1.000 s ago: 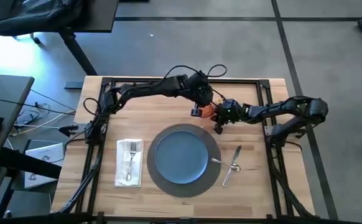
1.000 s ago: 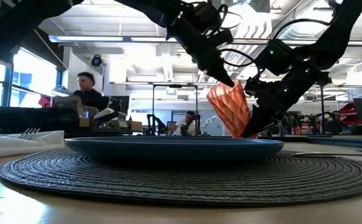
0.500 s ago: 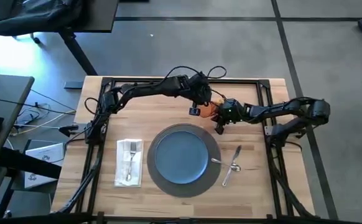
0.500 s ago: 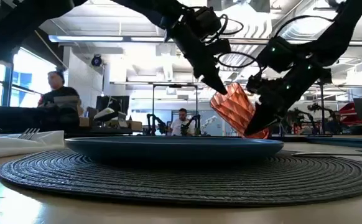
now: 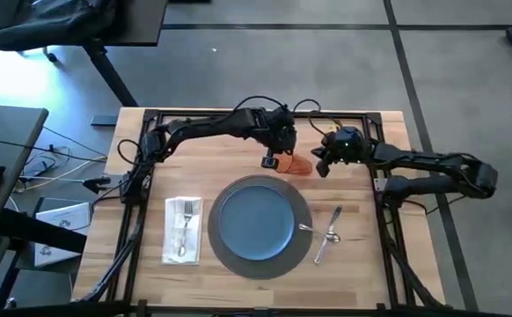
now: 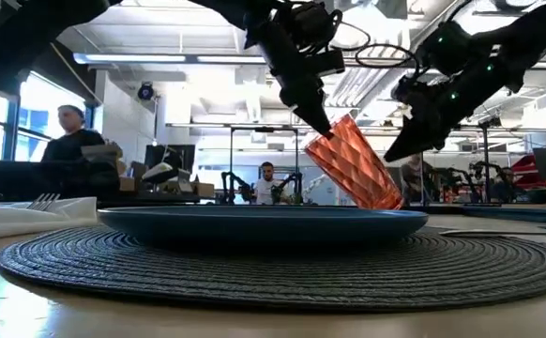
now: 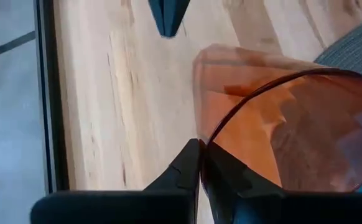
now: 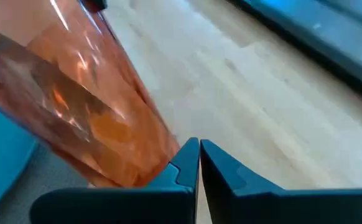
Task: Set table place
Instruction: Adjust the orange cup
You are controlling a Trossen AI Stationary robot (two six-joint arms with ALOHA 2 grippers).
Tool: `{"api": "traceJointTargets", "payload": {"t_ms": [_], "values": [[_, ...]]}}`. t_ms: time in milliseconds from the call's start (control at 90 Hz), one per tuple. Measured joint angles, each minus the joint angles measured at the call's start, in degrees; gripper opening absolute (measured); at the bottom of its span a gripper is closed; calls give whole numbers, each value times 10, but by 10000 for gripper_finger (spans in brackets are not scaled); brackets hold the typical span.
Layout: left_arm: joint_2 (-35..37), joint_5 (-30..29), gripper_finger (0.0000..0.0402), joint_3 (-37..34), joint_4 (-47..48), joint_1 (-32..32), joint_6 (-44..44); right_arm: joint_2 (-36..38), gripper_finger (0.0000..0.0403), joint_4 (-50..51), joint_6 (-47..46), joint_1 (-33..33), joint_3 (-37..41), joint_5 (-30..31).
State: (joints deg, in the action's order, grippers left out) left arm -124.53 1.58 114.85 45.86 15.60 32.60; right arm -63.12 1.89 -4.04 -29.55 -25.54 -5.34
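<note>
High view, table [image 5: 238, 145]: we see the light plank top with its black frame, both arms reaching over its far half.
High view, placemat [image 5: 223, 257]: round dark grey woven mat at the table's near middle, the blue plate [image 5: 256, 221] centred on it.
High view, napkin [image 5: 182, 231]: white, left of the placemat, a fork [image 5: 185, 227] lying on it.
High view, cutlery: a spoon [image 5: 312, 230] and a knife [image 5: 328, 233] lie crossed just right of the mat.
High view, left gripper [image 5: 272, 161]: just beyond the mat's far edge, at the rim of the orange tumbler [image 5: 299, 165].
High view, right gripper [image 5: 319, 167]: just right of the tumbler, apart from it.
Low view, tumbler [image 6: 356, 165]: ribbed orange glass, tilted, its foot hidden behind the plate [image 6: 264, 221].
Low view, background: a person [image 6: 74, 150] stands at the left of the room.
Left wrist view, left gripper [image 7: 201, 151]: its fingers pinch the tumbler's [image 7: 280, 137] rim between them.
Right wrist view, right gripper [image 8: 198, 149]: its fingertips are pressed together with nothing between them, the tumbler [image 8: 75, 106] lying beside them.
</note>
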Motion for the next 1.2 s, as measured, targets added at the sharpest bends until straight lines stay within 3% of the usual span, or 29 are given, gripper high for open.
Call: {"api": "traceJointTargets", "payload": {"t_ms": [156,433,778,1033,1200], "values": [[1,-5,1,0,2,-4,-7,-63,0,-2,-10,11,0,-54],[19,-1,0,0,1,-5,-10,-104,0,-34,-26,38,1,-55],[20,33,0,-4,-20,-11,-10,-228,0,-190,-52,64,1,-43],[15,37,4,-26,-61,2,-12,-248,0,-214,-66,64,1,-42],[8,33,46,-27,-70,2,-10,-247,0,-214,-76,65,1,-44]]}}
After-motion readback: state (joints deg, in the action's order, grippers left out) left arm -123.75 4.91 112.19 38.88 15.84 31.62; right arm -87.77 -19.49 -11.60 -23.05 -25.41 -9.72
